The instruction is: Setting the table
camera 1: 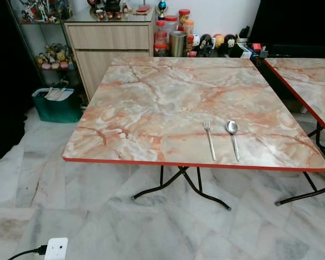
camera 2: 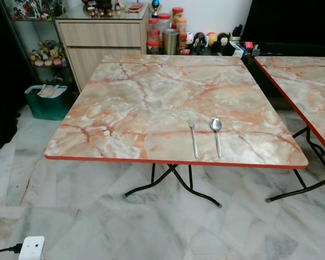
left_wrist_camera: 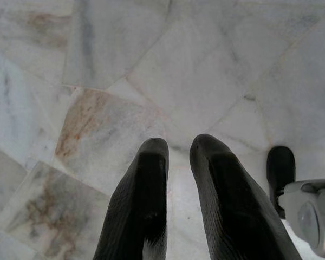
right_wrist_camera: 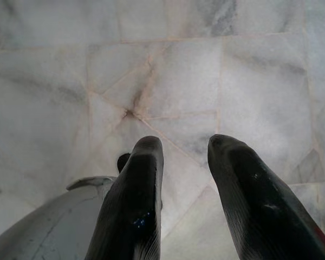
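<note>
A square tabletop [camera 1: 151, 108] with a pink marbled surface and a red edge stands on folding black legs over a pale marble floor [camera 1: 97, 216]. Near its front edge, toward the robot's right, a fork [camera 1: 209, 138] and a spoon [camera 1: 233, 138] lie side by side, parallel, handles toward the robot, close but not touching, fork on the left. No plate, glass or napkin is on the tabletop. A second matching table [camera 1: 309, 86] sits to the right, and behind are a cabinet [camera 1: 111, 46], jars [camera 1: 173, 32] and a green bin [camera 1: 57, 103] on the floor. Both arms are moving. The left gripper [left_wrist_camera: 179, 149] points down at the floor with its jaws slightly parted and holding nothing; the right gripper [right_wrist_camera: 187, 146] does the same, its jaws a little wider and also empty. The cutlery looks placed, so the setting seems partly done, and the next step is probably to fetch another item or check the layout. To do that well, the robot should approach squarely, keep its arms clear of the front edge so the cutlery is not nudged, and set anything new beside the pair, aligned with it.
</note>
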